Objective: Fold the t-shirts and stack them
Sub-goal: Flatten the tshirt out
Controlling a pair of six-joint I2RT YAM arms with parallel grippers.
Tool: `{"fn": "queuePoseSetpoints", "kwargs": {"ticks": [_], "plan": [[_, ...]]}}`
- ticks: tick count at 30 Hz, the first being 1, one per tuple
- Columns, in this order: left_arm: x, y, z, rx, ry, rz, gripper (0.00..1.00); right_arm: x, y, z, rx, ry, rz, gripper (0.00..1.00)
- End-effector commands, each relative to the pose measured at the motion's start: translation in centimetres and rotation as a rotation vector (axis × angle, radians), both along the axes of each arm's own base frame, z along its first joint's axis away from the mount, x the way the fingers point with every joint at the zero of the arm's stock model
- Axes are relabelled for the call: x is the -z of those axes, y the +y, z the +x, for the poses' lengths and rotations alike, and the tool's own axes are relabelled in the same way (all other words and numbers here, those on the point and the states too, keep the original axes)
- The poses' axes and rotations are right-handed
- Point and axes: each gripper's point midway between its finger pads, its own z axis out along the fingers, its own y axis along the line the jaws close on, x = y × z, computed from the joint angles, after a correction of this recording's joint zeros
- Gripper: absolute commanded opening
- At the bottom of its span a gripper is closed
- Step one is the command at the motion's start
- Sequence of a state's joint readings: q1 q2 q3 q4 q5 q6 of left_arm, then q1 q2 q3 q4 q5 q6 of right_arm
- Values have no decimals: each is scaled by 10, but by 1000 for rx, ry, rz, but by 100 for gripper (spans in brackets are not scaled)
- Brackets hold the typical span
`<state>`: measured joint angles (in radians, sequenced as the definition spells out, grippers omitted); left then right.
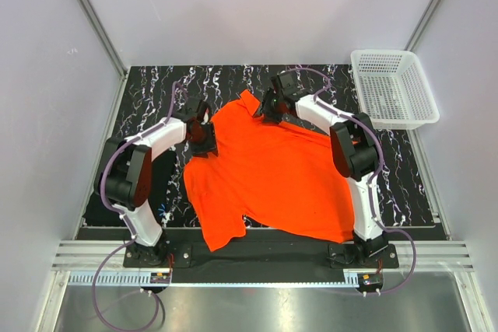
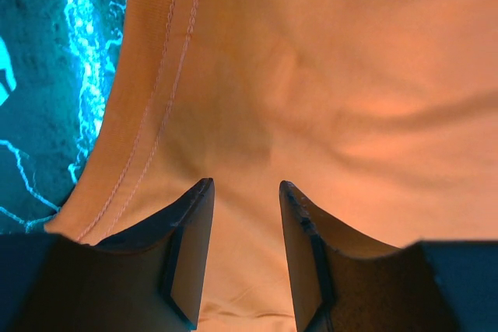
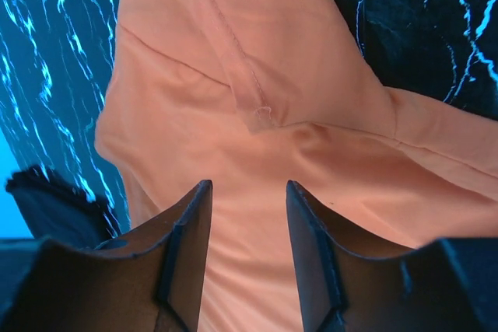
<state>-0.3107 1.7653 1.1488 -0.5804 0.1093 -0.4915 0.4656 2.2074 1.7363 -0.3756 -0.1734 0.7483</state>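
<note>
— On the black marbled mat (image 1: 148, 87), what's lying where?

— An orange t-shirt (image 1: 272, 176) is spread out across the middle, one pointed corner reaching toward the far side, the rest running down to the arms' bases.

— And the left gripper (image 1: 204, 134)?

— Down on the shirt's left edge. Its wrist view shows the jaws part-way apart over smooth cloth, just beside a double-stitched hem, with nothing pinched between them.

— The right gripper (image 1: 268, 105)?

— At the shirt's far corner, jaws also apart by a moderate gap. The cloth under them is rumpled, with a seam crossing it.

— Anything else around?

— A white mesh basket (image 1: 393, 87) at the mat's far right corner, close to the shirt.
</note>
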Motion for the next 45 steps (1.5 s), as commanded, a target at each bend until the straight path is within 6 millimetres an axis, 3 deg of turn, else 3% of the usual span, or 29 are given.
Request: {"fn": "queuePoseSetpoints", "kwargs": {"ticks": [1, 17, 23, 26, 29, 31, 33, 38, 40, 43, 45], "plan": [[-17, -3, 5, 1, -64, -31, 44, -14, 6, 23, 130, -54, 41, 49], [-10, -4, -1, -4, -55, -51, 44, 11, 21, 33, 160, -41, 42, 44], [-12, -3, -2, -3, -61, -48, 44, 12, 23, 42, 174, -59, 37, 43], [-7, -2, -5, -4, -47, -45, 44, 15, 25, 47, 175, -61, 39, 35], [-5, 0, -7, -4, -43, -44, 44, 15, 26, 51, 182, -63, 42, 19], [-4, 0, -8, -4, -42, -43, 44, 12, 27, 54, 183, -75, 43, 2], [-4, 1, -9, -4, -41, -42, 44, 5, 23, 56, 190, -94, 31, 0], [-4, 5, -9, -8, -45, -36, 44, -17, -15, 73, 281, -157, -24, 0], [-4, 7, -10, -13, -44, -36, 44, -17, -33, 83, 300, -152, -13, 0], [-5, 7, -11, -2, -50, -32, 44, -12, -38, 100, 240, -181, 29, 3], [-7, 8, -10, 3, -56, -30, 44, -3, -54, 111, 260, -168, 41, 2]]}}
